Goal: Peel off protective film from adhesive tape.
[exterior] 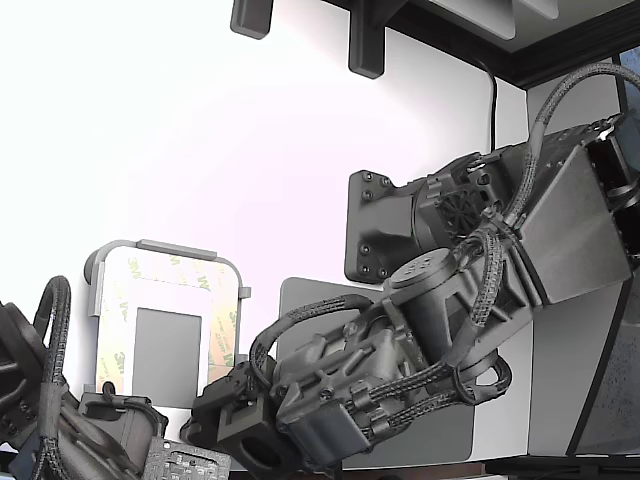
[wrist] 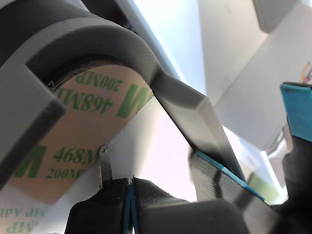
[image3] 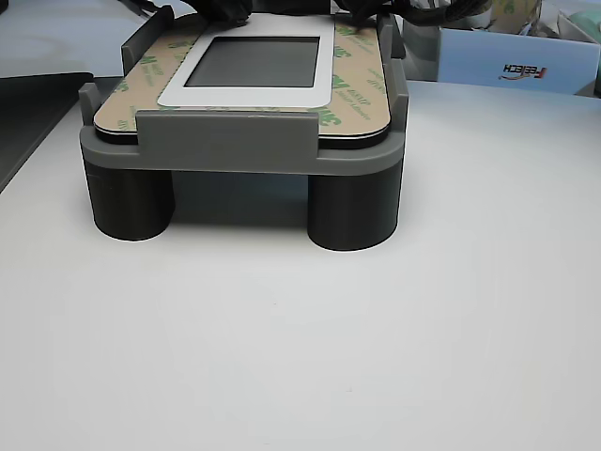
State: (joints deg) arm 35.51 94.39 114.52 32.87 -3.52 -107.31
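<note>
A plain white bench is seen under everything, with a large dark grey mat lying flat on it behind the arm in the exterior view. A grey plastic fixture on round dark legs is parked on the bench, and the tan protective film printed with green 3M logos is laid as a border around a dark grey rectangle on top of it. The adhesive tape underneath can't really be made out. The black hand with blue-edged pads is held right at a rounded corner of the fixture, where "468MP" print shows. Its fingers are closed together, nothing pinched; one thin tip is seen just at the film's edge.
</note>
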